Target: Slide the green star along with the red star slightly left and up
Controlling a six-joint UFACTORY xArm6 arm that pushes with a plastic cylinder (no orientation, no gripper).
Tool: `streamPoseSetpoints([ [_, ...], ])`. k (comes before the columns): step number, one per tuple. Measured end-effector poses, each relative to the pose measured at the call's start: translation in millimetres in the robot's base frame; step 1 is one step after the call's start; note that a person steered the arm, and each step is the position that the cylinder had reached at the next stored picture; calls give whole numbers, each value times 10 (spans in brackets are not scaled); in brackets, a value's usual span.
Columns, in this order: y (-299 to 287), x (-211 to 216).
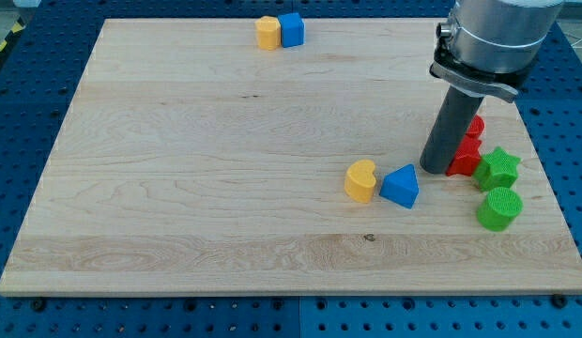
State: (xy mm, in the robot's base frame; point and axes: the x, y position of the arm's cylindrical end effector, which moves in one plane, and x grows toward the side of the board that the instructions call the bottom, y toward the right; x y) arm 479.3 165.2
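The green star (498, 168) lies near the board's right edge, touching the red star (466, 155) on its left. A second red block (475, 126) sits just above the red star, mostly hidden behind the rod. My tip (433, 169) rests on the board just left of the red star, between it and the blue triangle (401, 186). The rod hides the left part of the red blocks.
A green cylinder (499, 207) sits just below the green star. A yellow heart (361, 180) sits just left of the blue triangle. A yellow block (267, 32) and a blue cube (291, 29) sit together at the board's top edge (178, 21).
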Motion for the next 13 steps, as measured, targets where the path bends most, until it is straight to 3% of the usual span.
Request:
streamPoseSetpoints([
  [2,-606,-208],
  [3,-681,-756],
  [4,-476,-1275],
  [5,24,-1443],
  [6,599,-1335],
  [7,1029,-891],
  [9,1165,277],
  [11,784,388],
  [13,101,-19],
])
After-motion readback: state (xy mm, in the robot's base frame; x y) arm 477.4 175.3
